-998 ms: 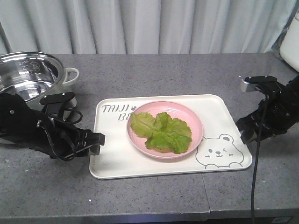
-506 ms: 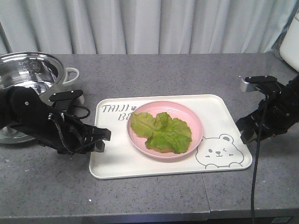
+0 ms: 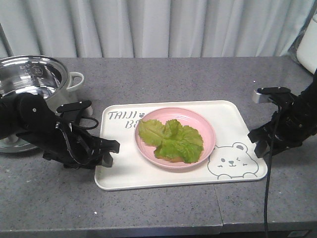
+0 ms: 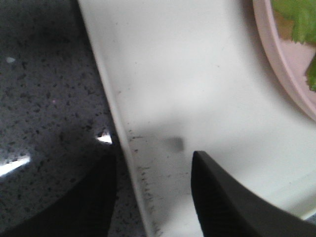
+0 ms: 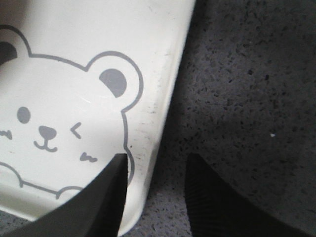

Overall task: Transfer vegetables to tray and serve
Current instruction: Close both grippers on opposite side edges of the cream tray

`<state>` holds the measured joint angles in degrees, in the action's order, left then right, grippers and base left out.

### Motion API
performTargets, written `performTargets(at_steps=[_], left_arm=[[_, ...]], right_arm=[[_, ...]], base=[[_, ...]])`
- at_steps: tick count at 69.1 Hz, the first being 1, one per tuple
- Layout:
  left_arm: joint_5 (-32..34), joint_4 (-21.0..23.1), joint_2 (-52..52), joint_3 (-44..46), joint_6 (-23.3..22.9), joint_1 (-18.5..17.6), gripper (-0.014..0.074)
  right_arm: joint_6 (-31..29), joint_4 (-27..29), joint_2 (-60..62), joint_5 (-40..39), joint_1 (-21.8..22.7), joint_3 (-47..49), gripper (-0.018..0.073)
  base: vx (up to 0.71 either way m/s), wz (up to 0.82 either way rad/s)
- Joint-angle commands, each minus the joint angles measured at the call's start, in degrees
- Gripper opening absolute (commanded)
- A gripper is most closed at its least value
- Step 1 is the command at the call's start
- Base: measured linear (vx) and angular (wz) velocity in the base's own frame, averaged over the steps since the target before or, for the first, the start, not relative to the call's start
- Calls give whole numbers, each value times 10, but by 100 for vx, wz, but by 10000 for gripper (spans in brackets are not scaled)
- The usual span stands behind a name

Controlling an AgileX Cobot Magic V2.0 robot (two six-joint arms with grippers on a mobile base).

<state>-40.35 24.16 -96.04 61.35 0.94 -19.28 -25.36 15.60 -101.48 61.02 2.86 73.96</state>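
Green lettuce, the vegetables (image 3: 171,140), lies on a round pink plate (image 3: 209,130) in the middle of the cream-white tray (image 3: 124,168). My left gripper (image 3: 107,151) is open at the tray's left rim. In the left wrist view the left gripper (image 4: 153,160) straddles that rim, one finger over the tray (image 4: 197,74) and one over the counter. My right gripper (image 3: 259,142) is at the right rim. In the right wrist view the right gripper (image 5: 158,157) is open, with the edge of the tray (image 5: 74,59) between its fingers beside the bear drawing.
A steel pot (image 3: 34,82) with a white handle stands at the back left, close behind my left arm. A white object (image 3: 309,49) sits at the far right edge. The grey counter's front edge (image 3: 158,229) runs just below the tray.
My left arm has moved slightly down, keeping its fingers at the tray's left rim. My right gripper has shifted slightly down and in toward the right rim. Tray, plate and lettuce have not moved.
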Motion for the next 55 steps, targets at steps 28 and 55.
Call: performTargets(at_steps=[28, 55], left_arm=[[3, 12, 15, 13, -2, -5, 344], [3, 12, 15, 13, -2, -5, 344]], right_arm=[[-23, 34, -1, -3, -1, 16, 236], [-30, 44, -9, -2, -1, 16, 185]], base=[[0, 0], [0, 0]])
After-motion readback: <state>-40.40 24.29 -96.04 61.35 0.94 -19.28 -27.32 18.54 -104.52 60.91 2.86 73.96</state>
